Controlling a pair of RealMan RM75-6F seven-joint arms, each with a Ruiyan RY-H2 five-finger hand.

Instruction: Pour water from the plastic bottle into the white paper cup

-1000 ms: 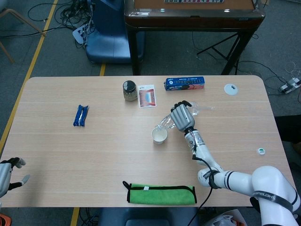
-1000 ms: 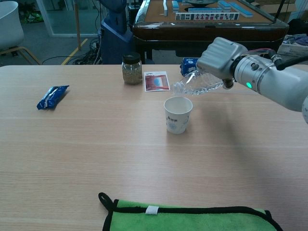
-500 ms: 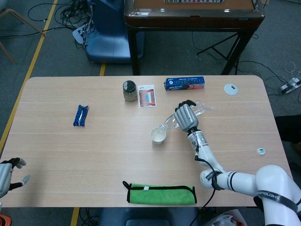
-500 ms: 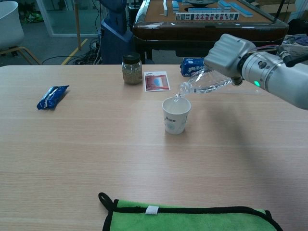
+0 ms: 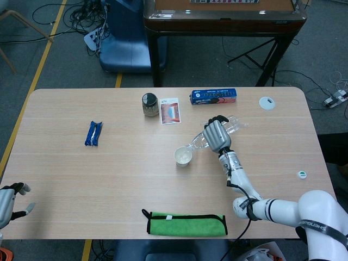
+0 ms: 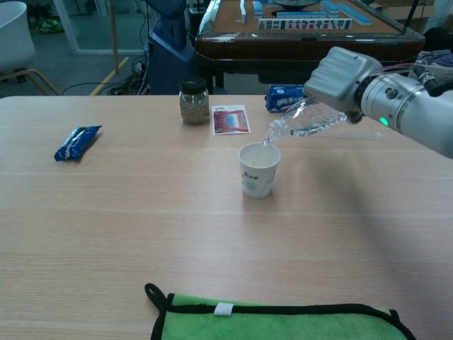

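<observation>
The white paper cup (image 5: 183,156) (image 6: 259,169) stands upright near the table's middle. My right hand (image 5: 218,134) (image 6: 342,76) grips the clear plastic bottle (image 5: 201,140) (image 6: 306,122) just right of it. The bottle is tilted with its mouth down over the cup's rim, and a thin stream of water falls into the cup in the chest view. My left hand (image 5: 10,201) hangs at the table's near left corner, fingers apart and holding nothing.
A glass jar (image 5: 150,104) (image 6: 193,101), a picture card (image 5: 169,111) and a blue box (image 5: 213,97) lie behind the cup. A blue packet (image 5: 93,133) (image 6: 77,142) is at the left. A green cloth (image 5: 187,224) (image 6: 276,322) lies at the near edge. A white cap (image 5: 267,102) and small disc (image 5: 302,174) sit right.
The right hand has shifted slightly right and back with the bottle, bringing its mouth over the cup's rim. Water now streams into the cup. The left hand stays put.
</observation>
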